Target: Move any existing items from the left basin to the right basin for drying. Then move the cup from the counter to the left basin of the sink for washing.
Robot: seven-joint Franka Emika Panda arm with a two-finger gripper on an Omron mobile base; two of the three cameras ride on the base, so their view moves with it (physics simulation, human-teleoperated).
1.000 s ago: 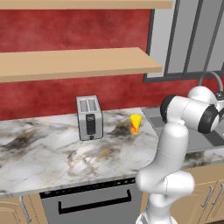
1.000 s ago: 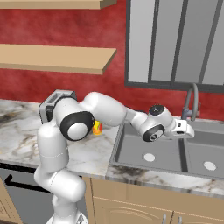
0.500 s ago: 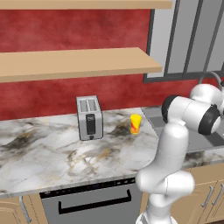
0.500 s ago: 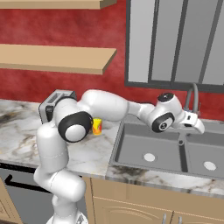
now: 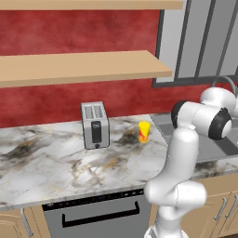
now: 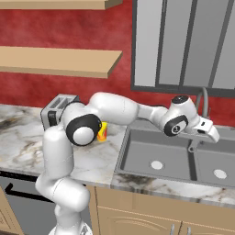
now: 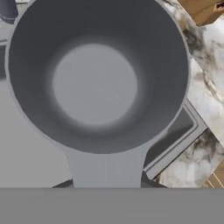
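Grey pan [image 7: 98,83] held by handle (over sink [image 6: 151,149]).

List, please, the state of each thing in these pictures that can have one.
pan: empty, held by its handle, lifted over the sink.
jaws: shut on the pan's handle.
cup: upright on the counter, apart from the toaster.
toaster: upright, nothing sticking out of its slots.
left basin: nothing in it, drain bare.
right basin: nothing in the part that shows.
tap: no water running.
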